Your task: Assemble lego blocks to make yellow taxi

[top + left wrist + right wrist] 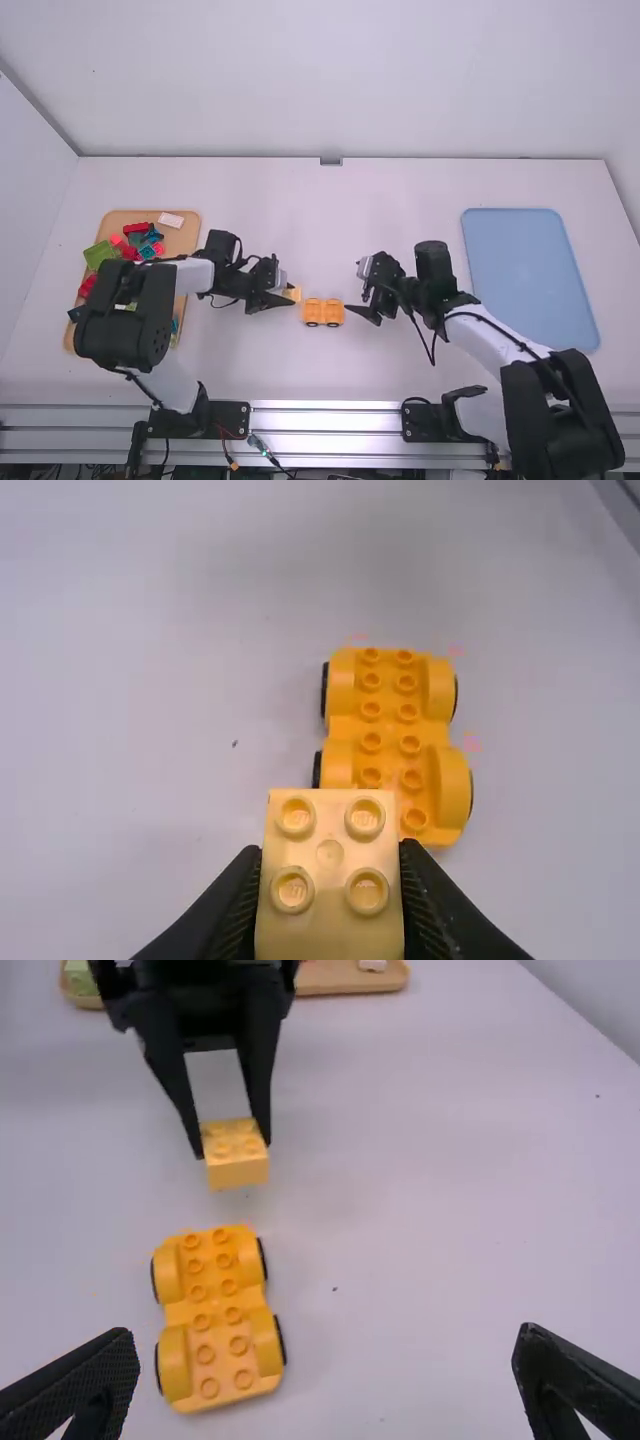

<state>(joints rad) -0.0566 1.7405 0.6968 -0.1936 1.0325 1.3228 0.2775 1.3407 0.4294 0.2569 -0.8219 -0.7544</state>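
In the high view my left gripper [288, 297] is left of the orange-yellow car base [323, 312], shut on a yellow block [292, 293]. The left wrist view shows my left gripper [331, 890] holding that square four-stud block [330, 855], with the wheeled car base [388, 730] on the table beyond. My right gripper [361, 310] is just right of the car base in the high view. In the right wrist view my right gripper [325, 1370] has its fingers wide apart with nothing between them; the car base [215, 1315] and the held block [236, 1165] are farther off.
A wooden tray [190, 215] with several red, green, teal and pink blocks lies at the far left, partly under the left arm. At the right is a blue tray [530, 270]. The table's back edge meets a white wall.
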